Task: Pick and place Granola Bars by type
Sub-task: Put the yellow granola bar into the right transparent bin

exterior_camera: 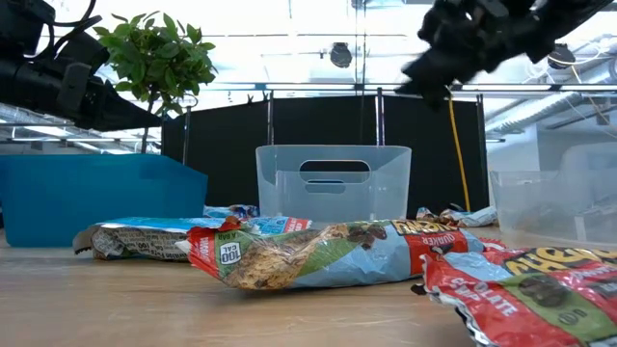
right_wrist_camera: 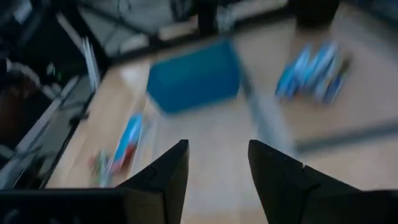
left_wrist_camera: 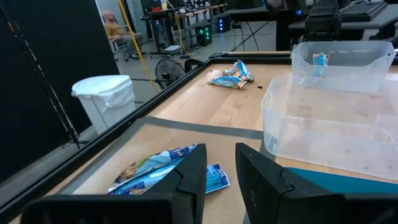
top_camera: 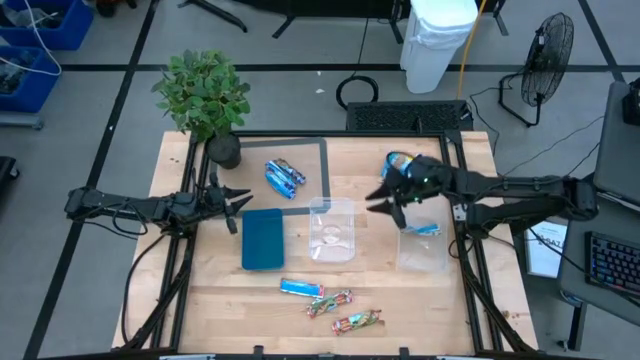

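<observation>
Granola bars lay scattered in four groups across the wooden surface (top_camera: 200, 300) in the high view. Dark blue bars (top_camera: 283, 177) sat on a grey mat (top_camera: 312, 150) at upper centre of the frame, light blue-and-white bars (top_camera: 400, 162) lay at the upper right near the frame rail, one blue bar (top_camera: 301, 288) rested at lower centre, and two red-and-green multicoloured bars (top_camera: 343, 310) lay just below it. One more light blue bar (top_camera: 425, 229) sat inside the clear tub (top_camera: 422, 250) at right of centre, while a second clear tub (top_camera: 332, 231) stood at the middle beside a teal tray (top_camera: 263, 238). The right hand (top_camera: 388, 203) hung above the surface between the two tubs, its fingers spread apart and holding nothing; its own wrist view showed both dark fingers with a clear gap over a blurred surface. The left hand (top_camera: 238, 207) waited at the left of the frame, just above the teal tray and beside a potted plant (top_camera: 203, 95), its fingers partly parted and empty, with the dark blue bars visible past them in the left wrist view. In the low view the multicoloured bars filled the foreground, the middle tub stood behind them.
</observation>
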Available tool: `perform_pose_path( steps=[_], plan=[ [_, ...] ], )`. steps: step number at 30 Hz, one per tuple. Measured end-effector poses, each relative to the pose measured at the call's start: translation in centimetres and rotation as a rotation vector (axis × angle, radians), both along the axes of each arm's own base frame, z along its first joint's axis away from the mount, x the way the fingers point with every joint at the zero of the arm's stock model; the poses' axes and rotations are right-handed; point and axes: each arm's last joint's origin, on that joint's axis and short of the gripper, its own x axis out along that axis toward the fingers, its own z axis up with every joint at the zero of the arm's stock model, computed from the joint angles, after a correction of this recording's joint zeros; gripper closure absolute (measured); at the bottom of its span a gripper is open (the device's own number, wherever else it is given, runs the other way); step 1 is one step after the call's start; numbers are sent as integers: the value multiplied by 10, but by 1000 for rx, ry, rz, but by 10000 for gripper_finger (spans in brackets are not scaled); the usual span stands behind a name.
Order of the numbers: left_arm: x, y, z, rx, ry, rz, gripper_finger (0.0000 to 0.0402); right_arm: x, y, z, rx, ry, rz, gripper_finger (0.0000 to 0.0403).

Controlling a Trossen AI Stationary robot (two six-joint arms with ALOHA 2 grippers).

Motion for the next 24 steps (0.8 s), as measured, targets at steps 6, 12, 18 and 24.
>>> perform_pose_path(
  steps=[6, 12, 18, 24],
  plan=[
    [0, 0, 0, 0, 0, 0, 309, -13, -18, 28, -93, -134, -82, 254],
    [0, 0, 0, 0, 0, 0, 309, -36, -31, 63, -182, -167, -172, 256],
    [0, 0, 0, 0, 0, 0, 309, -49, -46, 93, -230, -48, -307, 257],
    [0, 0, 0, -4, -2, 1, 309, -56, -64, 88, -352, 381, -533, 255]
  ],
)
